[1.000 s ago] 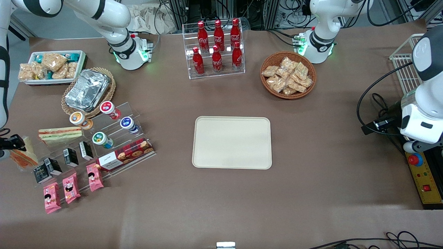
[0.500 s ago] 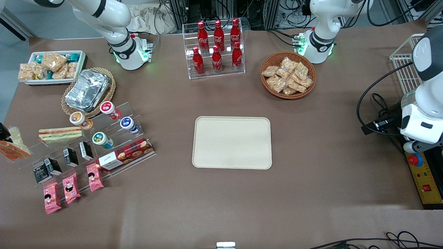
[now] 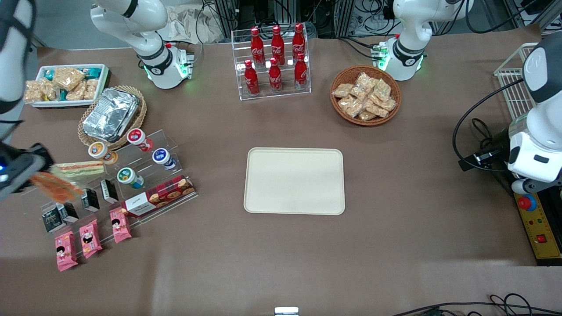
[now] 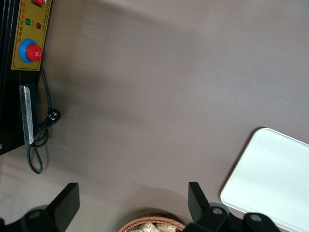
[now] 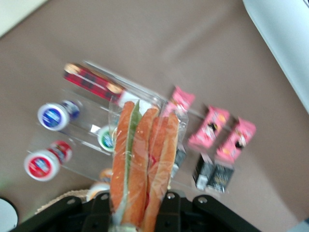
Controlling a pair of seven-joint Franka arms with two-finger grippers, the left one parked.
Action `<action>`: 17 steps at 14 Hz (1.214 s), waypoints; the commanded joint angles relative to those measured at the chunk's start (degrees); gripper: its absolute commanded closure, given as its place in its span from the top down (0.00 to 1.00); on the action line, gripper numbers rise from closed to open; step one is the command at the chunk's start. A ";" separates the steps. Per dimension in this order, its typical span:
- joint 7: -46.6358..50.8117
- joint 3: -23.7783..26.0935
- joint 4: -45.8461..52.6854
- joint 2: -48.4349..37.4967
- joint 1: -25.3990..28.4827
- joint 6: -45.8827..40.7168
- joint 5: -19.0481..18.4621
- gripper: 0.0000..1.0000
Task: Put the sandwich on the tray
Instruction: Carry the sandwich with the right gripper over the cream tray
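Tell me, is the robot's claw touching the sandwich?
Touching. The right wrist view shows the sandwich wedged in the gripper, lifted above the snack shelf.

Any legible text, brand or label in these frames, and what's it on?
"Coca-Cola": white script on the six red bottles in the clear rack, readable only as the logo.
Cookie box, yogurt cups, small black cartons, pink snack packs: print too small to read.
Yellow control box: no readable text.
The gripper, shut on the sandwich, is above the display stand; no label legible on the wrap.
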 commanded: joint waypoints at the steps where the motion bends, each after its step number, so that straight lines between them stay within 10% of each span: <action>1: 2.65 0.28 0.40 0.75 6.46 -0.02 0.72 0.25; 8: 8.99 5.99 0.49 8.03 12.98 12.44 6.78 0.25; 17: 14.26 13.12 0.40 20.95 21.84 33.73 3.29 0.25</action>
